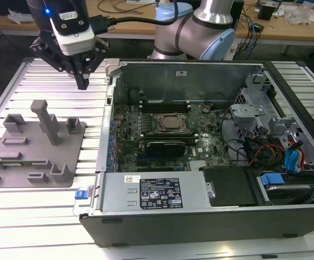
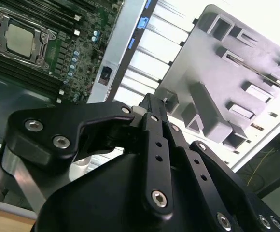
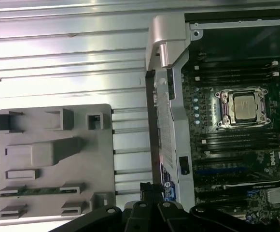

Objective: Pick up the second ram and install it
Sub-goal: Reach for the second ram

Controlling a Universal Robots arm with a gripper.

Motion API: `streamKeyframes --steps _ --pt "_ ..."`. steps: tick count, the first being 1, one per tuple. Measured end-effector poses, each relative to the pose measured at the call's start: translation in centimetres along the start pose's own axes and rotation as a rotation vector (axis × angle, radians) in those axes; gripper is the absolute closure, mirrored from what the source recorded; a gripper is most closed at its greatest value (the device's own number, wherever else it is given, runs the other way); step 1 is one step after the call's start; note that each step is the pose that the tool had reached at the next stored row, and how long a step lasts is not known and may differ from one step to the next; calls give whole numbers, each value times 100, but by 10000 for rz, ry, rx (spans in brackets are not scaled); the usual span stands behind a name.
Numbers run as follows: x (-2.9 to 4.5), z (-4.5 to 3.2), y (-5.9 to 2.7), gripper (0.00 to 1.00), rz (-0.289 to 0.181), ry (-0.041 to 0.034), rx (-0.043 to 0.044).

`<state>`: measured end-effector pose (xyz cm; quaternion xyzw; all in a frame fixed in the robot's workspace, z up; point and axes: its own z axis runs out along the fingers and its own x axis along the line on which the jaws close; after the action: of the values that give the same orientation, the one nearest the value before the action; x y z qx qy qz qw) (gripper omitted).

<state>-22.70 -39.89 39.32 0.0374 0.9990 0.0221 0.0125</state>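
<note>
While the black 2-finger gripper hangs above the ribbed aluminium table, its fingertips are pressed together with nothing between them, as the exterior view and the second wrist view both show. It sits toward the far side of the scene, just outside the left wall of the open black computer case. That case is on the exterior view's right, and the flat grey plastic tray is on the exterior view's left.

The second ram, a long thin green circuit-board stick, rests on edge in a slot along the near side of that tray. The first wrist view shows it between low grey blocks, well apart from the gripper and untouched. 1 tall grey post stands upright near the tray's middle.

Inside the case, the green motherboard lies flat with the square silver CPU socket at its centre. Long black slot rails run along the socket's far and near sides. The grey-and-silver robot arm stands at the far side, behind the case.
</note>
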Motion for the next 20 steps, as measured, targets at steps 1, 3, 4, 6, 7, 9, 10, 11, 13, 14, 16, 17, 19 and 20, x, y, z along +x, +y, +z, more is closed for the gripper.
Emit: streamKeyframes --steps 1,3,4,6,7,9,10,11,13,14,16,17,19,20 --pt "34 -1 -2 92 1 0 0" --pt "66 -2 -5 92 1 1 0" --pt "96 -2 -7 92 0 0 0" --pt "159 -4 -12 92 0 0 0" --pt "176 -5 -13 92 0 0 0" --pt "224 -6 -17 92 0 1 1" --pt "241 -7 -18 92 0 1 1" --pt "261 -7 -19 92 1 1 0" --pt "296 -8 -22 92 1 0 0" --pt "320 -8 -24 92 1 0 0" --pt "377 -10 -28 92 0 1 0" --pt "400 -10 -30 92 0 0 0" --pt "464 -11 -34 92 1 1 1" --pt "489 -11 -36 92 1 1 0"
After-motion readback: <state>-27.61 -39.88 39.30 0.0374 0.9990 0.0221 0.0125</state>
